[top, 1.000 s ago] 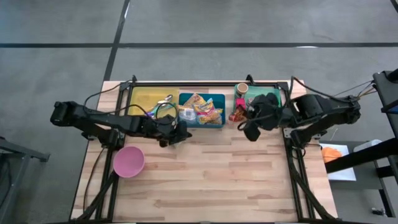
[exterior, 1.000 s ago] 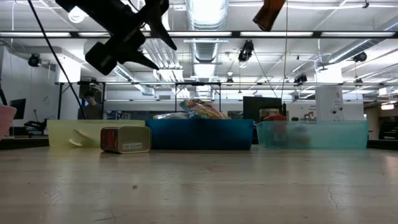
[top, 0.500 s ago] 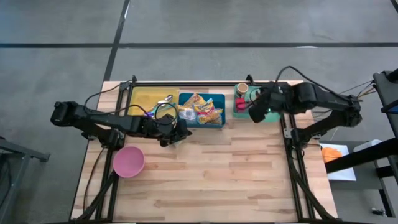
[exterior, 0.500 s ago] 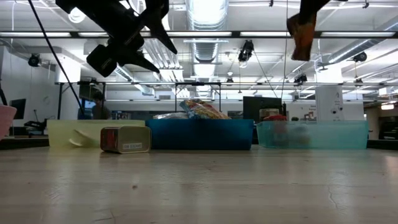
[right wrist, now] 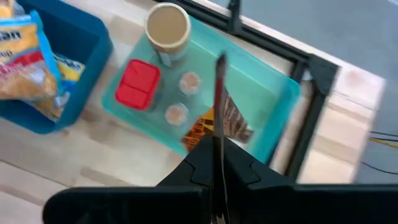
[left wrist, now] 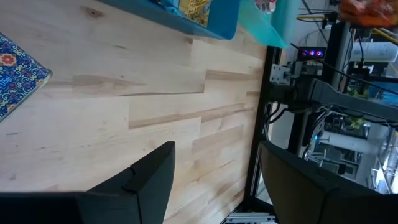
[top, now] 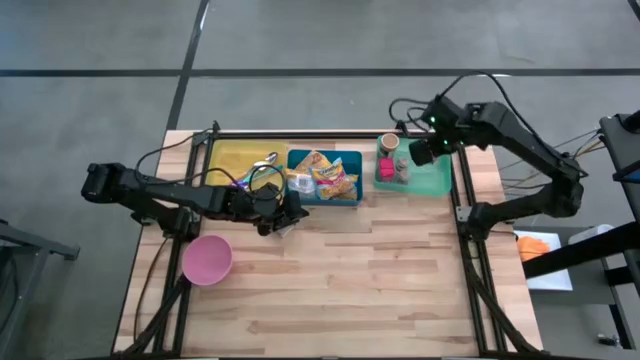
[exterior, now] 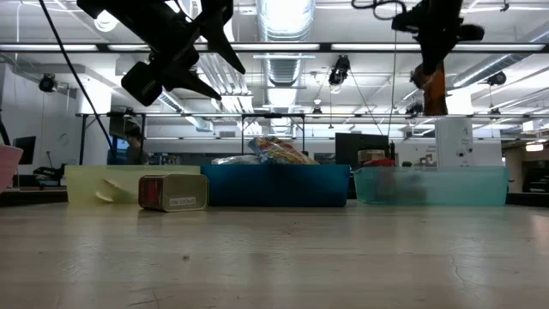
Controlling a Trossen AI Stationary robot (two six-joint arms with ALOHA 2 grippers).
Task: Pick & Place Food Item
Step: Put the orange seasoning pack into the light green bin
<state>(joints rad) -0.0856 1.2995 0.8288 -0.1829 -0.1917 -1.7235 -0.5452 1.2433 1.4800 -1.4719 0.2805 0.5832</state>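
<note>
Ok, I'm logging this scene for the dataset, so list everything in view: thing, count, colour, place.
table: one, light wood
yellow bin: one, far left
blue bin: one, middle, holding snack bags
teal bin: one, far right
cup: one, tan, in teal bin
red box: one, in teal bin
orange packet: one, pinched by right gripper
pink bowl: one, near left
tin: one, red-gold, before yellow bin
left gripper: open, over table
right gripper: shut, above teal bin

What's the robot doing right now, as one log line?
right gripper: shut on snack packet | place: above teal bin | left gripper: open, above table | packet: not yet released
</note>
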